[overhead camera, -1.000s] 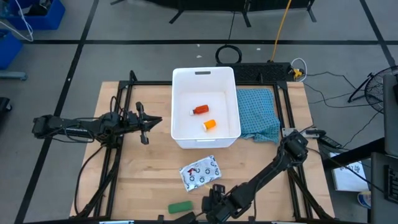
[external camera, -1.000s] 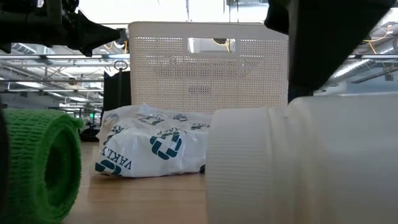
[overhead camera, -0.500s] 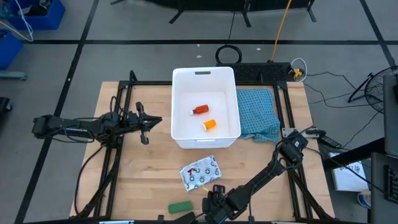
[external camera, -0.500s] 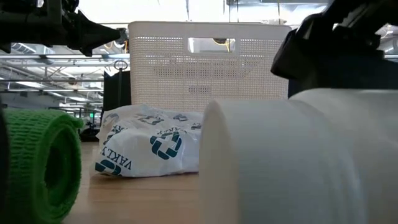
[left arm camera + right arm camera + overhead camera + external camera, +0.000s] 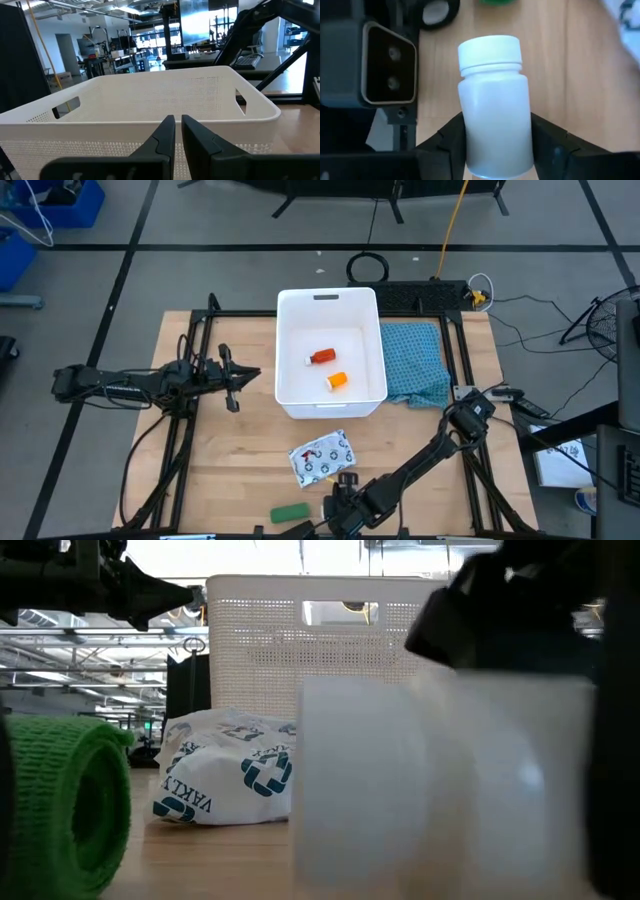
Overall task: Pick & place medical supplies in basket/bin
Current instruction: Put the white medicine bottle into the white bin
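Note:
My right gripper is at the table's near edge, shut on a white bottle that fills the low view. A green block lies just to its left, and a white printed pouch lies flat behind it. The white bin stands at the table's middle and holds a red bottle and an orange bottle. My left gripper waits, shut and empty, left of the bin, level with the bin's rim. My right gripper pinches the white bottle's body, near its bottom end, between the two fingers, one on each side. The fingers come down from above and lie across the bottle. The bottle lies about level, its cap toward the table's left.
A teal cloth lies right of the bin. The low camera's dark housing stands close beside the held bottle at the table's near edge. Bare wood shows between the pouch and the bin, and on the table's left half.
My right gripper has gone a little toward the table's left with the white bottle. In the low view the bottle has shifted left and grown larger, its top edge standing higher than before. The left arm has kept still.

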